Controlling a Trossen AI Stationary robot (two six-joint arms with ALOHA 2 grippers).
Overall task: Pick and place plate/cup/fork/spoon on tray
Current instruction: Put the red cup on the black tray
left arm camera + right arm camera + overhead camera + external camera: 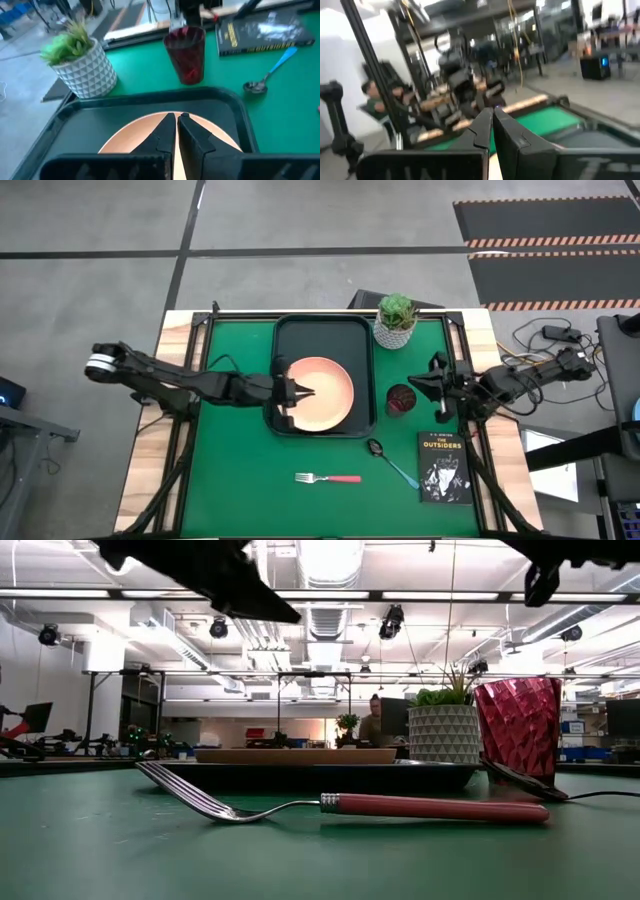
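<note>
Progress so far: the round salmon-pink plate (322, 393) sits in the dark rectangular tray (324, 330). Left hand (300, 393) hovers over it, fingers together, empty. Still on the green tabletop (240, 470): maroon cup (401, 399) right of the tray near the right hand (437, 388) (can't tell its state), pink-handled fork (328, 478), blue-handled spoon (391, 463).

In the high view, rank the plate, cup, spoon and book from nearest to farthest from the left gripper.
From the left gripper:
1. plate, under it, in the tray
2. cup, right of the tray
3. spoon, front of the cup
4. book, front right
</note>
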